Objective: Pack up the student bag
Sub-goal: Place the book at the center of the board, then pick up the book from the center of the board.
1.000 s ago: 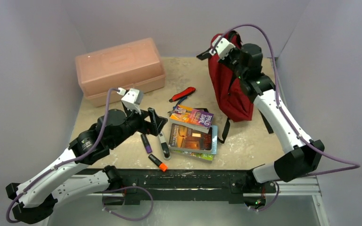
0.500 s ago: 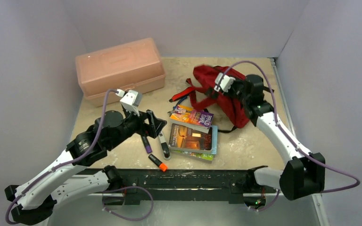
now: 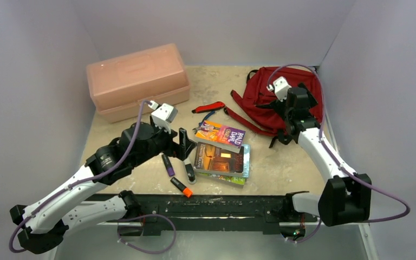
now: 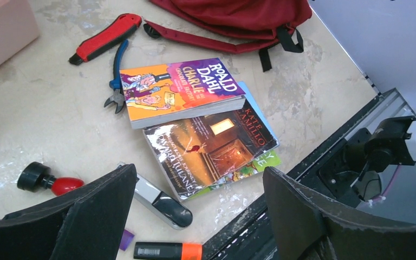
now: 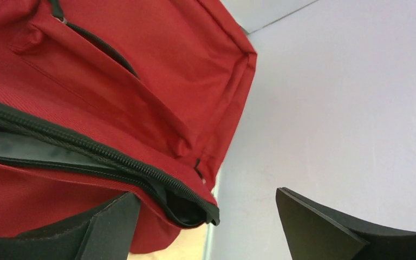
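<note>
The student bag (image 3: 265, 100), dark red with black straps, lies flat at the back right of the table; its lower edge shows at the top of the left wrist view (image 4: 233, 16). My right gripper (image 3: 305, 93) hovers over its right side, open. In the right wrist view a partly open black zipper edge of the bag (image 5: 114, 108) lies between the wide jaws of the right gripper (image 5: 207, 195), ungripped. My left gripper (image 3: 187, 145) stands open and empty well above the table, left of the books, shown by the left wrist view's gripper (image 4: 197, 179).
A Roald Dahl book (image 3: 223, 134) overlaps a dark book (image 3: 219, 157) at mid-table. A red utility knife (image 3: 208, 107) and blue pliers (image 4: 118, 76) lie behind them. Purple marker (image 3: 168, 164), orange-capped marker (image 3: 181, 187) and a silver-black pen (image 4: 157, 200) lie near front. Pink box (image 3: 136, 78) back left.
The right gripper opened and let go of the bag, which went from hanging upright to lying flat at the back right. The left arm shifted slightly right toward the books.
</note>
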{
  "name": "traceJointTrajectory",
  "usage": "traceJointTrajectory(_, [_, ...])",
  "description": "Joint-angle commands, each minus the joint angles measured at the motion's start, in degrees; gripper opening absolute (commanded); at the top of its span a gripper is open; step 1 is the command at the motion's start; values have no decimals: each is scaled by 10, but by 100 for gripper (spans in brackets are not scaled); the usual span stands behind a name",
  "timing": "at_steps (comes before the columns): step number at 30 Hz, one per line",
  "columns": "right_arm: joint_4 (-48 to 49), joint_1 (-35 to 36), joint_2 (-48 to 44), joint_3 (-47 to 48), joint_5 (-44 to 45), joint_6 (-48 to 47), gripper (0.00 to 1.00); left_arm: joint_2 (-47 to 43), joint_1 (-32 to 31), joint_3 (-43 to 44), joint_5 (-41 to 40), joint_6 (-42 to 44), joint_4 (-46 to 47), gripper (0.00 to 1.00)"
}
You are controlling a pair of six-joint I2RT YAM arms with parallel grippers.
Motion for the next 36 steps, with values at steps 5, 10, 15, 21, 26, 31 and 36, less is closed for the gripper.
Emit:
traceJointTrajectory(5, [-151,7,-124,42,32,327,99,14,4,1,-24,-20,1,87])
traceJointTrajectory(10, [-318,7,-120,131,-120,569,99,37,5,-18,-17,-132,-4,88])
traceJointTrajectory(15, [-167,10,-194,-16,-507,720,99,46,18,-53,-18,-267,15,88])
traceJointTrajectory(21, [-15,57,-240,-192,-556,869,99,98,122,-59,67,-353,24,95])
traceJointTrajectory(26, [-53,57,-211,-186,-521,833,99,211,195,-47,154,-365,84,94])
traceJointTrajectory(31, [-26,56,-186,-198,-521,830,99,302,224,-8,144,-336,105,91])
traceJointTrajectory(36, [-24,57,-177,-191,-533,822,99,387,241,7,140,-323,147,92])
